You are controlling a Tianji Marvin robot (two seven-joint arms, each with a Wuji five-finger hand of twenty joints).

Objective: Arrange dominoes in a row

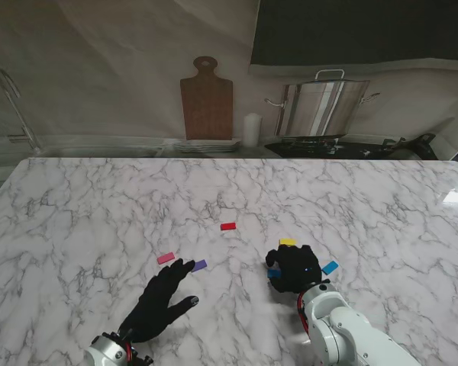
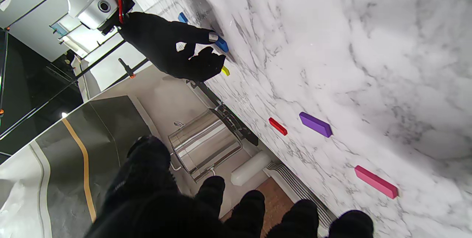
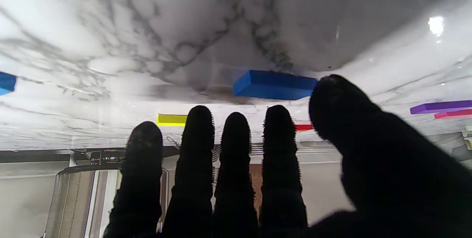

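Broad white marble tabletop [image 1: 99, 206], mostly bare, with wide free room to the left, right and far side; far edge lined by a steel stockpot [image 1: 320, 107], a wooden cutting board [image 1: 207, 97], a stack of plates [image 1: 207, 145] and a white candle [image 1: 251, 130]. Left hand [image 1: 159, 301] flat and released, fingers spread, gripping nothing, longest fingertip just beside the purple domino [image 1: 199, 265] and near the pink domino [image 1: 166, 258]. Right hand [image 1: 293, 268] loosely curled over the dark blue domino [image 3: 274, 85], thumb tip touching its end, other fingers extended; cannot tell whether actually grasped. Yellow domino [image 1: 288, 242] just beyond those fingers, light blue domino [image 1: 330, 268] beside the hand on the right. Red domino [image 1: 228, 226] alone, farther out, mid-table.
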